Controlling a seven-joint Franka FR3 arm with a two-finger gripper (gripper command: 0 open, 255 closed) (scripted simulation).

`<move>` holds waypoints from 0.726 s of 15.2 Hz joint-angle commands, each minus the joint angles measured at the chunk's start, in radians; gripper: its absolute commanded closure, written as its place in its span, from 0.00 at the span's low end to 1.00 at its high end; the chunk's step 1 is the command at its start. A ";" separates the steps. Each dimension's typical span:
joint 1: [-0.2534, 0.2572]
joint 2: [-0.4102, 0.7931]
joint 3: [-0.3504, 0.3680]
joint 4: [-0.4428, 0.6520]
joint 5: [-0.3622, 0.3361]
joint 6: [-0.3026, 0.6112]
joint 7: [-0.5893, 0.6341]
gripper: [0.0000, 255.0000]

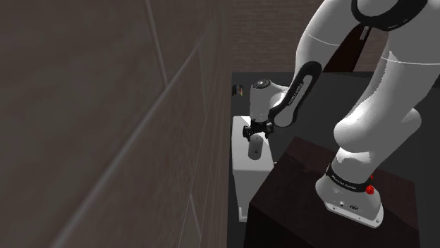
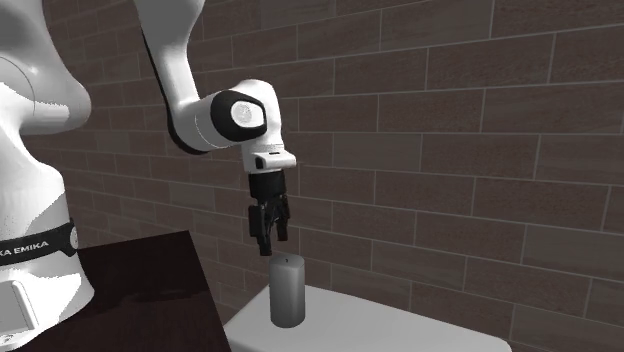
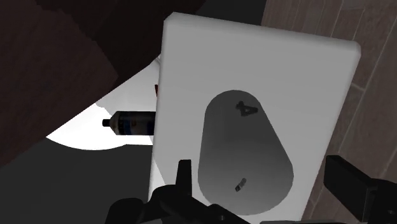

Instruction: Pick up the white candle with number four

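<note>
step: lower to grasp; you should keep the gripper (image 2: 270, 238) plumb, centre it over the candle (image 2: 287, 291), sink until both fingers (image 3: 356, 188) flank its upper body, then close gently | gripper: released, fingers apart, nothing held | candle: grey, upright on the white top (image 2: 400, 322), just below the fingertips, slightly toward the second exterior view's right

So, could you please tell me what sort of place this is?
Likely an indoor room, perhaps a bathroom, though that's uncertain: a brick wall, a white unit against it holding the candle, and a dark bottle lying lower down.
</note>
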 commanded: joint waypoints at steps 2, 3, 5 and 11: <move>0.013 0.076 -0.055 0.029 -0.168 0.024 0.142 0.00; 0.023 0.097 -0.071 0.038 -0.207 0.031 0.174 0.00; 0.043 0.137 -0.104 0.056 -0.283 0.044 0.238 0.00; 0.085 0.208 -0.165 0.091 -0.409 0.068 0.347 1.00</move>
